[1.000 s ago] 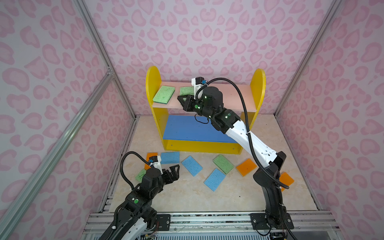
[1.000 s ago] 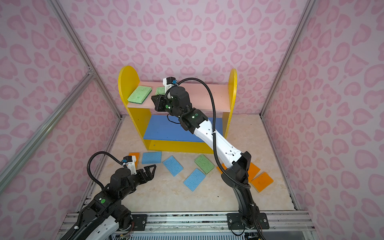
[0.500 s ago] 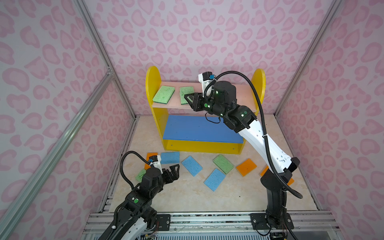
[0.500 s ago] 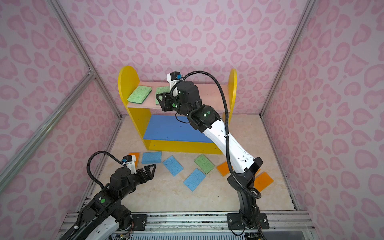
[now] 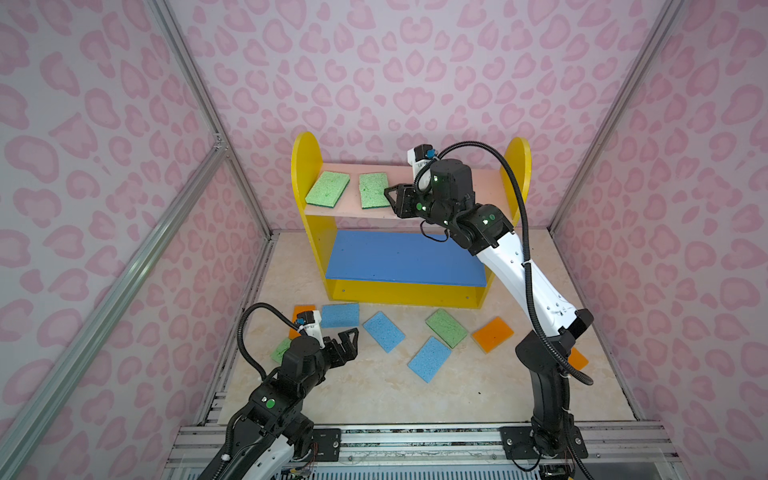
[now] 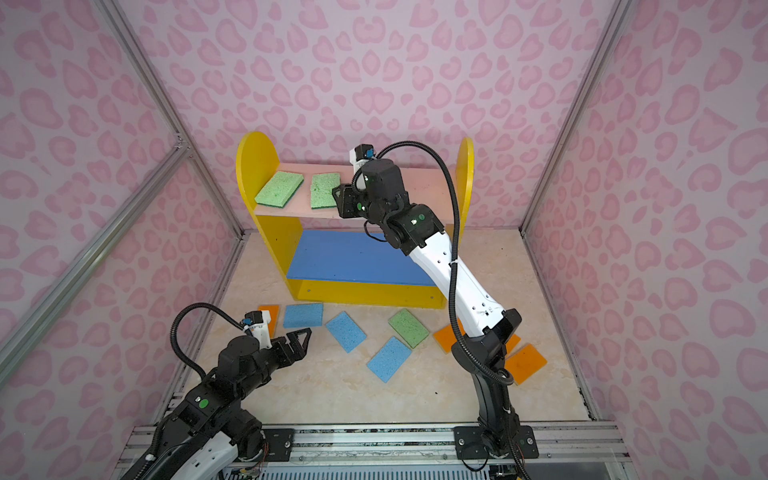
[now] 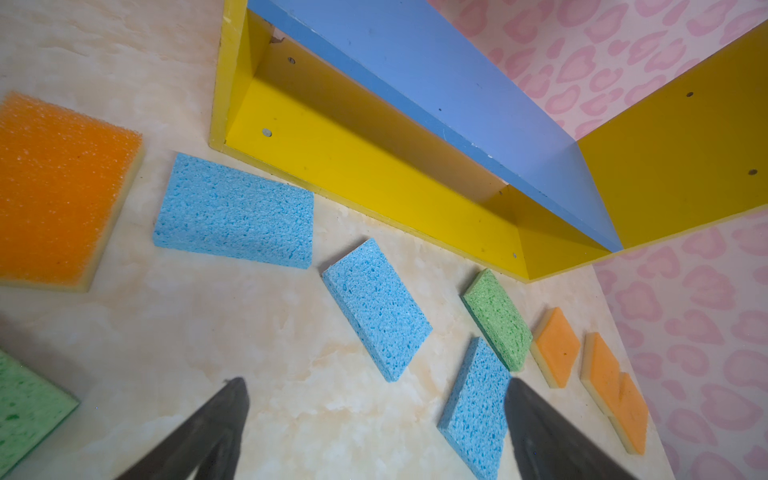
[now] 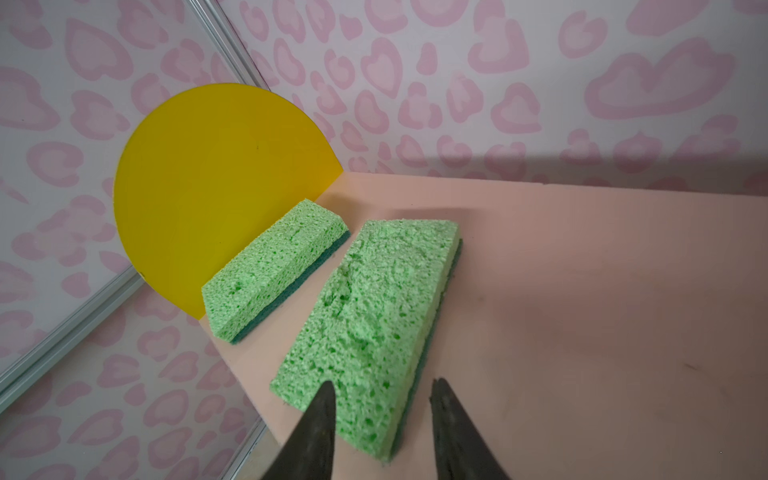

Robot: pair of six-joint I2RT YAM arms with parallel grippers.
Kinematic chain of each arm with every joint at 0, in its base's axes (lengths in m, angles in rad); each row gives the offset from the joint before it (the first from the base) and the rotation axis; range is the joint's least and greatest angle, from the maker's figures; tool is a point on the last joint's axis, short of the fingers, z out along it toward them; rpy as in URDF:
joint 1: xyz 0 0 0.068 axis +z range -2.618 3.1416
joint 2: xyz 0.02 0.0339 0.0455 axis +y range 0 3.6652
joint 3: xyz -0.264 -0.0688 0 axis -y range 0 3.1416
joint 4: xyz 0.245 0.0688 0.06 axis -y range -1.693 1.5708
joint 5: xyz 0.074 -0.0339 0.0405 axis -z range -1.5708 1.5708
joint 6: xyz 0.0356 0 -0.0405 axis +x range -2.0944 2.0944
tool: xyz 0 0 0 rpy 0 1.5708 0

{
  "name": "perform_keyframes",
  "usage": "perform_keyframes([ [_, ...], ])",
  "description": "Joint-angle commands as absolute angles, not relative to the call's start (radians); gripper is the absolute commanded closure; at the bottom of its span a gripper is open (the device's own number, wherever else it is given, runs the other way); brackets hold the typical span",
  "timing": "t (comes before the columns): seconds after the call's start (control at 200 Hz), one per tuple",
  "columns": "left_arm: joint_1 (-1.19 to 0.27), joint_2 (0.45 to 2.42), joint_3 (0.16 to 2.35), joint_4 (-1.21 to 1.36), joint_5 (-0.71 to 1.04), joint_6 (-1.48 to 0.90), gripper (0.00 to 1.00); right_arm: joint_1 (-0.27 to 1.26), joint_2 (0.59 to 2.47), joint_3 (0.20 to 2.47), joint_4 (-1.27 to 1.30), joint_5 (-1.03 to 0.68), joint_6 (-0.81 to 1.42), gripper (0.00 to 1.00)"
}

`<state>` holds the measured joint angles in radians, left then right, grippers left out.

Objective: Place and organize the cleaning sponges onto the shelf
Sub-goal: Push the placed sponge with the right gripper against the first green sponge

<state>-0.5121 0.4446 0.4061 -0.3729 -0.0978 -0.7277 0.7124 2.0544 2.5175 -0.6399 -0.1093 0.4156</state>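
The shelf (image 5: pixel 306 166) stands at the back, with yellow sides, a pink top board (image 8: pixel 582 270) and a blue board (image 5: pixel 407 257) lower down. Two green sponges (image 5: pixel 327 189) (image 5: pixel 373 190) lie flat on the pink board's left part. My right gripper (image 8: pixel 382 399) is open just behind the near end of the second green sponge (image 8: pixel 374 316), holding nothing. Blue sponges (image 5: pixel 383 331) (image 5: pixel 429 358) (image 5: pixel 340 315), a green one (image 5: pixel 446 327) and orange ones (image 5: pixel 493 333) lie on the floor. My left gripper (image 7: pixel 376 399) hovers open over the floor at front left.
An orange sponge (image 7: pixel 58 191) and a green one (image 7: pixel 25 403) lie close by the left arm. Two more orange sponges (image 6: pixel 525 362) sit by the right arm's base, partly hidden. Pink patterned walls with metal rails (image 5: pixel 124 270) close in on three sides.
My right gripper has opened and drawn back to the right, leaving the second green sponge on the pink board. The left arm has not moved.
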Motion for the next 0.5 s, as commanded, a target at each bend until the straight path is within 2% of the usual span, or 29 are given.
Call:
perform_keyframes([
  [0.0, -0.511, 0.451, 0.418, -0.373, -0.107, -0.716, 0.03, 0.713, 2.078, 2.532, -0.662, -0.103, 0.4, 0.6],
  [0.175, -0.511, 0.44, 0.406, -0.372, -0.107, -0.721, 0.03, 0.714, 2.096, 2.533, -0.654, -0.109, 0.4, 0.62],
  [0.335, -0.511, 0.433, 0.401, -0.375, -0.11, -0.722, 0.03, 0.715, 2.109, 2.533, -0.647, -0.11, 0.405, 0.74],
  [0.495, -0.511, 0.425, 0.399, -0.381, -0.113, -0.721, 0.03, 0.72, 2.115, 2.537, -0.638, -0.107, 0.411, 0.8],
])
